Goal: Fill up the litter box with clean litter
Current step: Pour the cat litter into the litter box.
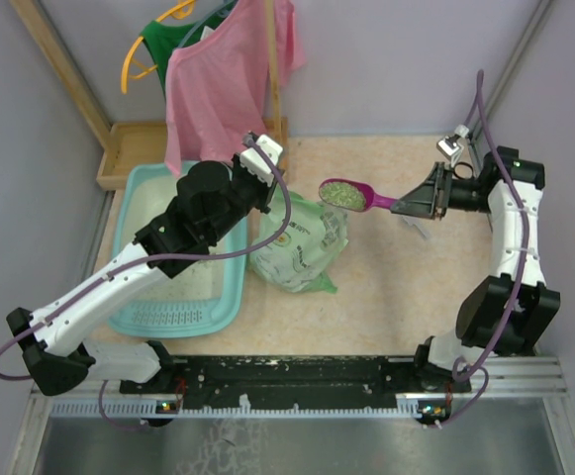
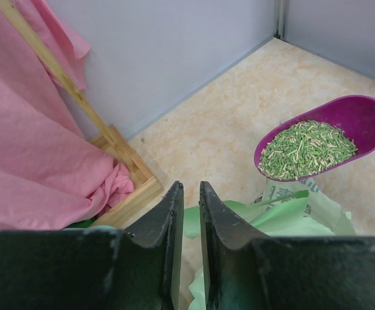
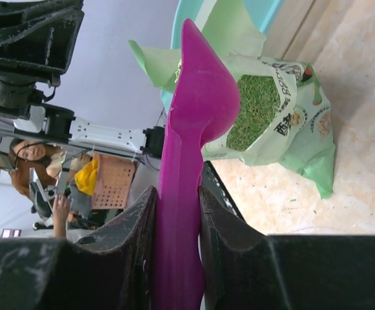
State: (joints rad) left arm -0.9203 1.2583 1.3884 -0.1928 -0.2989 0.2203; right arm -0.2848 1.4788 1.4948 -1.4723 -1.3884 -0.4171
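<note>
The light-teal litter box (image 1: 137, 203) lies on the left of the floor, its grille strip at the near end, and my left arm crosses over it. Beside it stands the pale green bag (image 1: 304, 247), open, with clean litter (image 3: 255, 106) inside. My left gripper (image 1: 270, 188) (image 2: 188, 187) hovers empty near the bag with narrowly parted jaws. My right gripper (image 1: 421, 203) (image 3: 177, 190) is shut on the handle of the magenta scoop (image 1: 366, 196) (image 3: 200, 97). The scoop bowl hangs above the bag, heaped with green granules (image 2: 306, 148).
A wooden tray (image 1: 129, 148) (image 2: 132, 194) sits at the back left corner behind the litter box. A pink garment (image 1: 223, 89) (image 2: 32, 155) and a green one hang over it beside a slanted wooden pole. Grey walls close in the floor on three sides.
</note>
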